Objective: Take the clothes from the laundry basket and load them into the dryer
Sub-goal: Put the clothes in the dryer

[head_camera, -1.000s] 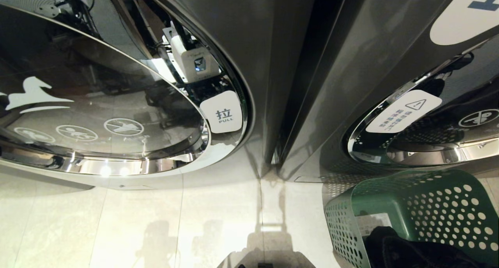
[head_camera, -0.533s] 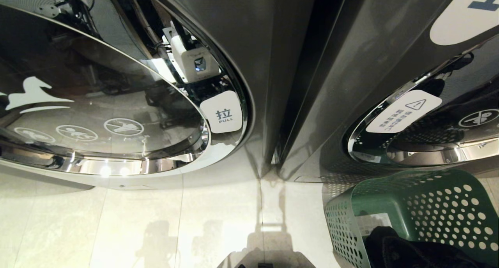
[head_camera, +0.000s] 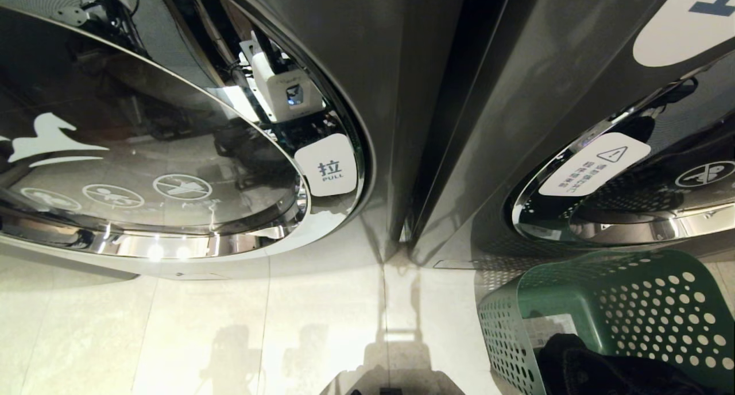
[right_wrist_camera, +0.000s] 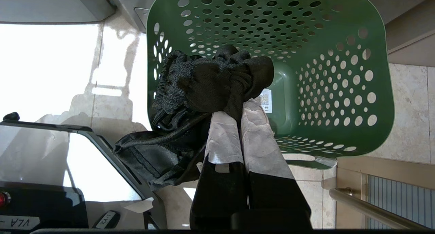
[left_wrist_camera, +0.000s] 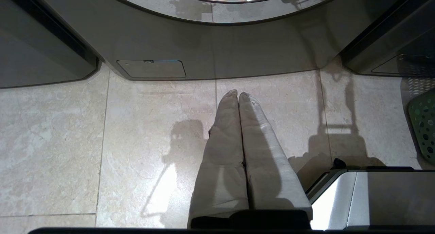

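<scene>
Tiled floor (left_wrist_camera: 153, 132); right tool (right_wrist_camera: 242, 115) pinches black garment (right_wrist_camera: 204, 87) above green basket (right_wrist_camera: 340, 74); left tool (left_wrist_camera: 238, 95) pressed together, empty.

Two dark machines stand side by side on a pale tiled floor (head_camera: 229, 337); the left one's round glass door (head_camera: 143, 154) bears a white "PULL" label (head_camera: 329, 165); the right door (head_camera: 631, 194) carries a warning sticker (head_camera: 594, 163); a green perforated basket (head_camera: 643, 303) at lower right holds dark clothes (head_camera: 597, 369).
</scene>
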### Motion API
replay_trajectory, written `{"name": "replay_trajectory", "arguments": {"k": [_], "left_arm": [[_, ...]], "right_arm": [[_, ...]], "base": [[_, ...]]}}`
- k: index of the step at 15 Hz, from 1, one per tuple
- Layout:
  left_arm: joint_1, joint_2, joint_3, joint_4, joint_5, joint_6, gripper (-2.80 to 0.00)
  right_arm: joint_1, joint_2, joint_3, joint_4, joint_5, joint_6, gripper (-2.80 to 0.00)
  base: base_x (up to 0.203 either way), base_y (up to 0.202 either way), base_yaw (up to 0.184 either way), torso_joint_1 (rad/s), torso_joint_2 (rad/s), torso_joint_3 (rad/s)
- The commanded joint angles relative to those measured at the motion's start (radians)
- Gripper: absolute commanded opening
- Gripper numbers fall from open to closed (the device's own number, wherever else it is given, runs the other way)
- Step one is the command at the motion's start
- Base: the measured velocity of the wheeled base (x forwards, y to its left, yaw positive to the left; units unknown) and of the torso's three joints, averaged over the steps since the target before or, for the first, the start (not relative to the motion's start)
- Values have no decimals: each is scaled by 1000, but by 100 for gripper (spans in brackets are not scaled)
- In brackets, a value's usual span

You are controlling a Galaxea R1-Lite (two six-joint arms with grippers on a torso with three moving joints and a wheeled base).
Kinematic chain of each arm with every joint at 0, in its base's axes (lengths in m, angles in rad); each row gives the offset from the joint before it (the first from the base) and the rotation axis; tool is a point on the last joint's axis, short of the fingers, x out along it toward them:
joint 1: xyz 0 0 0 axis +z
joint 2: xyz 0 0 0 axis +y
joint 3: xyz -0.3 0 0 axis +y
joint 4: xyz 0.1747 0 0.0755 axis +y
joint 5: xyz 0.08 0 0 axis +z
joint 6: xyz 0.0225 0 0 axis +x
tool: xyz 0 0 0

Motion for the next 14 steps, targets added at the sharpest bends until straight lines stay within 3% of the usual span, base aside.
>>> {"name": "replay_trajectory", "arguments": {"k": [1,9,14], "left_arm": [[0,0,0,-1,2,0,-280],[0,0,0,1,0,4,-280],[0,-2,0,-1,2,7,-280]], "right_arm": [[0,2,0,1,1,-1,-280],[0,2,0,1,1,-1,-280],[0,2,0,1,1,-1,-280]], "base": [[0,0,0,0,0,0],[0,0,0,0,1,9],[0,0,0,2,2,157]]}}
